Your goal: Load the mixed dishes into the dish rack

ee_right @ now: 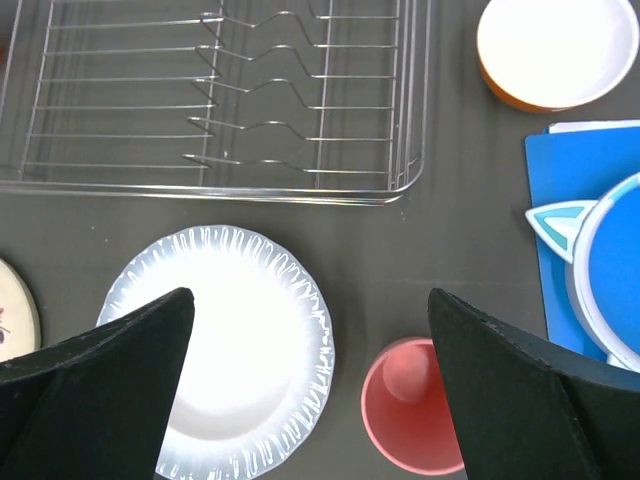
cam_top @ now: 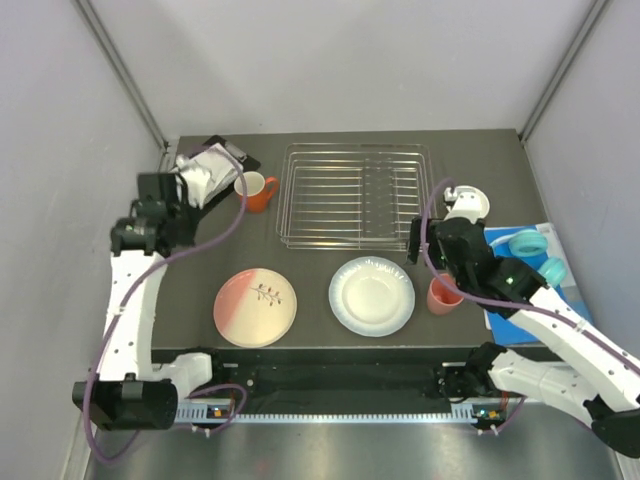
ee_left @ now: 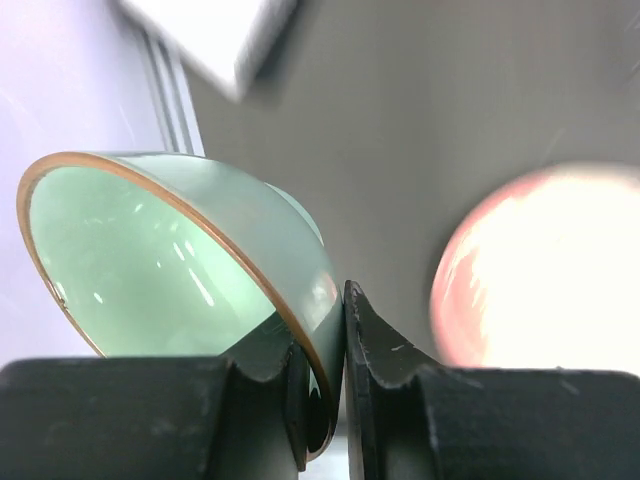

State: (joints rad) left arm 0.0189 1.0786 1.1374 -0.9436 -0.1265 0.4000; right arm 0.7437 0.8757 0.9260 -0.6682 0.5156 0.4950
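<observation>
Arms hover: left gripper (ee_left: 328,365) pinches mint green bowl (ee_left: 150,250) (tilted), right gripper (ee_right: 310,310) gapes.

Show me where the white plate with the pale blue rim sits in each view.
Top external: white plate with pale blue rim just below centre, on the near side of the silver wire dish rack.
Left wrist: not in it.
Right wrist: plate lower left, rack above it.
Shared landmark: the dish rack.

dark table (cam_top: 200,330) enclosed by plain pale lilac walls (cam_top: 340,60).
</observation>
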